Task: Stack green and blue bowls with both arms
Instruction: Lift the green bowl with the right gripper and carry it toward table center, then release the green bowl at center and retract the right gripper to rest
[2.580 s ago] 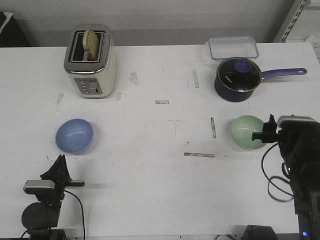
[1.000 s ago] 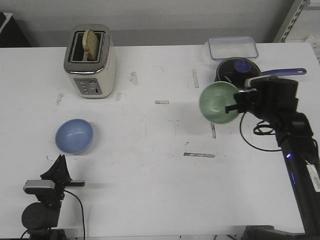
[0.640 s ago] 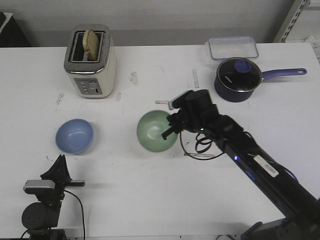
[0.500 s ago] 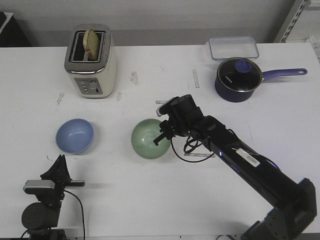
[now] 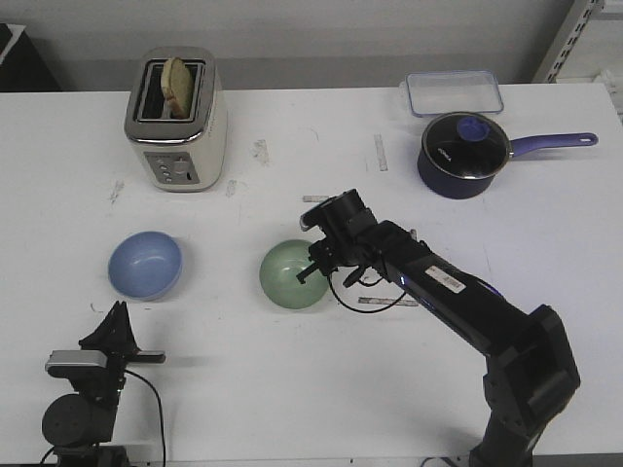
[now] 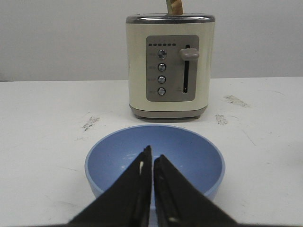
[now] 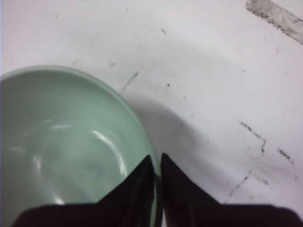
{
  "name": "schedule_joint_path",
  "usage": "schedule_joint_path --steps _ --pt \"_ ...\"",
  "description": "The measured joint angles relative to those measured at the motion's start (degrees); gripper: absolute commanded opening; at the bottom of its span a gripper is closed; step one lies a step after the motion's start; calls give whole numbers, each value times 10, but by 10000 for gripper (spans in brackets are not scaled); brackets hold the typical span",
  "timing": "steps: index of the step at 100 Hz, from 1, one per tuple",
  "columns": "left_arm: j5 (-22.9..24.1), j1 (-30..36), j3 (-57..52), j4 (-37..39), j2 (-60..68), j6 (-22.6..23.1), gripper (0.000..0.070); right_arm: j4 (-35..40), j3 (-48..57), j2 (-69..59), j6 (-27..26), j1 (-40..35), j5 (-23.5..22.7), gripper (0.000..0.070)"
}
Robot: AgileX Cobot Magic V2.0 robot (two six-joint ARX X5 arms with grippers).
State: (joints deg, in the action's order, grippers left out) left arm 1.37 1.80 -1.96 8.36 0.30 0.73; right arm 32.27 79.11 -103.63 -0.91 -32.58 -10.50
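Front view: the white table point(image 5: 292, 389) carries a cream toaster point(image 5: 175, 122) at the far left and a dark saucepan point(image 5: 465, 154) at the far right. The right arm point(image 5: 458, 302) stretches across to mid-table, its gripper point(image 5: 313, 265) pinched on the rim of the green bowl point(image 5: 290, 276), one finger inside and one outside. The blue bowl point(image 5: 144, 264) sits well apart to the left, in front of the toaster. The left gripper point(image 6: 152, 163) hangs near it, fingers pressed together, holding nothing.
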Motion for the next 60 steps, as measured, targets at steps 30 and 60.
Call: schedule_joint_path --steps 30,60 --pt "0 0 0 0 0 0 2 12 29 4 -5 5 -19 453" --pt "0 0 0 0 0 0 2 0 94 147 -4 68 -12 0"
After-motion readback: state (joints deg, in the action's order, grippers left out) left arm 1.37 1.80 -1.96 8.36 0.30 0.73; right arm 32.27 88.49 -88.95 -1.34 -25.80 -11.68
